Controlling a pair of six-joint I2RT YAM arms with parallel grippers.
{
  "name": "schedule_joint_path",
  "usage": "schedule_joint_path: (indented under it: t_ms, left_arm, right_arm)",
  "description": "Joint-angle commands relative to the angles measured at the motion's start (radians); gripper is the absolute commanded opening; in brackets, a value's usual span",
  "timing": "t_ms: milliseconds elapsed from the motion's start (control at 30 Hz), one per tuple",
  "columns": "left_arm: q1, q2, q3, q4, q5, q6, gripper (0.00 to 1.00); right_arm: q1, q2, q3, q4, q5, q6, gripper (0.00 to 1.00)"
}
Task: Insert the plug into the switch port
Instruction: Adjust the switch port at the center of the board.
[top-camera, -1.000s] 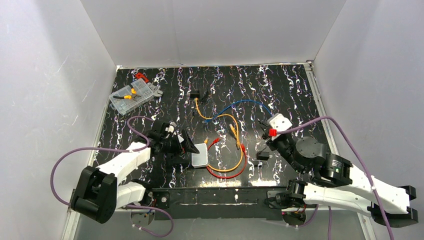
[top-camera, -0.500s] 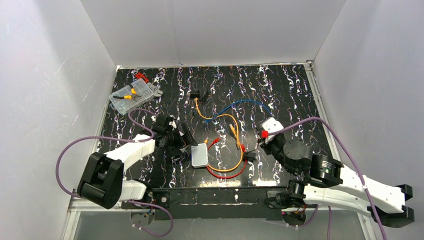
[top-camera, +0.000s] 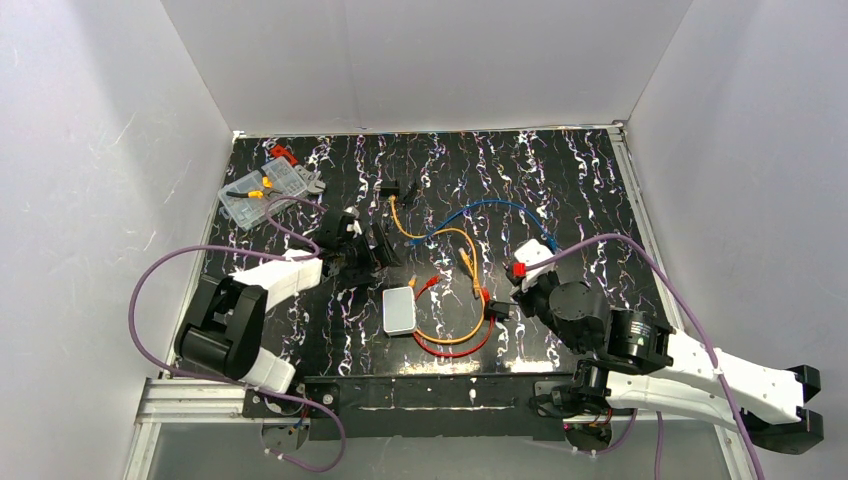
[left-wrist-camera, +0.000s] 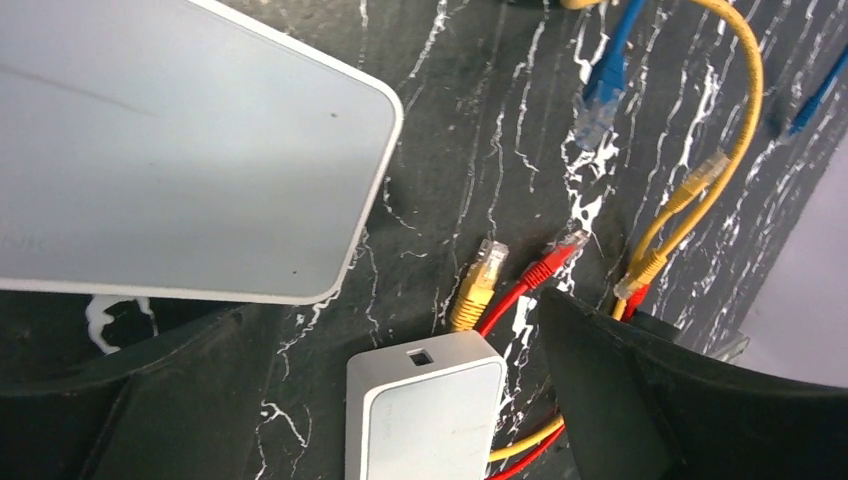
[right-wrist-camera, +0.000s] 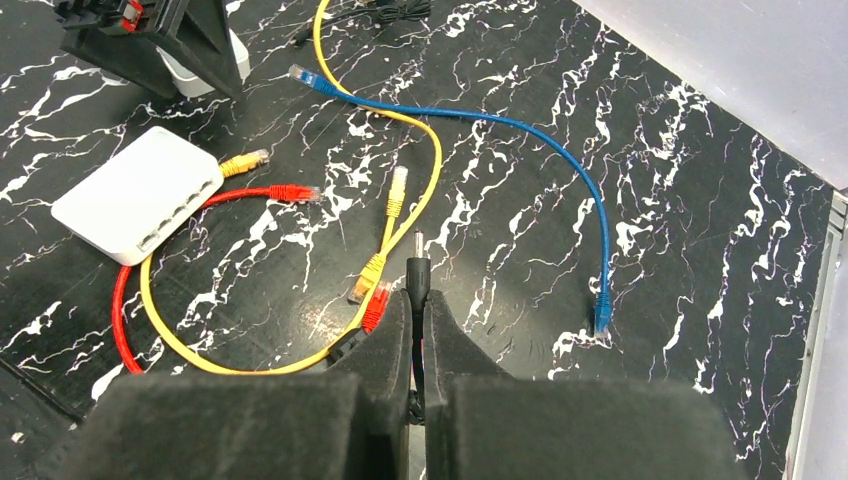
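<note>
The switch (top-camera: 400, 310) is a pale flat box lying near the table's front middle. From the left wrist I see a small square socket (left-wrist-camera: 420, 355) in its short edge. A row of ports lines the long edge of the switch (right-wrist-camera: 135, 205) in the right wrist view. My right gripper (right-wrist-camera: 415, 300) is shut on a black barrel plug (right-wrist-camera: 418, 262), whose tip pokes out past the fingertips. It hovers to the right of the switch, apart from it. My left gripper (top-camera: 378, 248) stands open and empty just beyond the switch.
Yellow (top-camera: 470, 265), red (top-camera: 450, 345) and blue (top-camera: 490, 208) patch cables loop between the switch and the right arm. Another white box (left-wrist-camera: 180, 160) lies close under the left wrist. A clear parts case (top-camera: 265, 190) sits back left, a black adapter (top-camera: 390, 188) further back.
My left gripper, still open, has drawn back from the switch toward the far side. My right gripper has lowered the plug.
</note>
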Motion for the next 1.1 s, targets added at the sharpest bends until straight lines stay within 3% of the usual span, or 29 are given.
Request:
schedule_joint_path:
  t_ms: [0,267,533,667,1067]
  left_arm:
    - [-0.013,-0.040,-0.027,0.042,0.086,0.032,0.98]
    - [-0.130,-0.186,0.063,-0.257,-0.029,0.104,0.98]
    - [-0.282,-0.148,0.157,-0.499,-0.224,0.126,0.98]
    - [-0.330,-0.118,0.166,-0.530,-0.300,0.100,0.98]
    - [-0.408,-0.005,0.200,-0.505,-0.282,0.058,0.98]
  right_arm:
    - [-0.002,-0.023,0.017,0.016,-0.006,0.015,0.01]
    - [-0.003,-0.013,0.015,0.019,-0.003,0.008,0.01]
    - [-0.003,-0.003,0.019,0.015,-0.001,0.003,0.01]
    - [-0.003,-0.003,0.019,0.019,-0.003,0.000,0.01]
    - [-0.003,-0.002,0.007,0.026,-0.019,0.002,0.01]
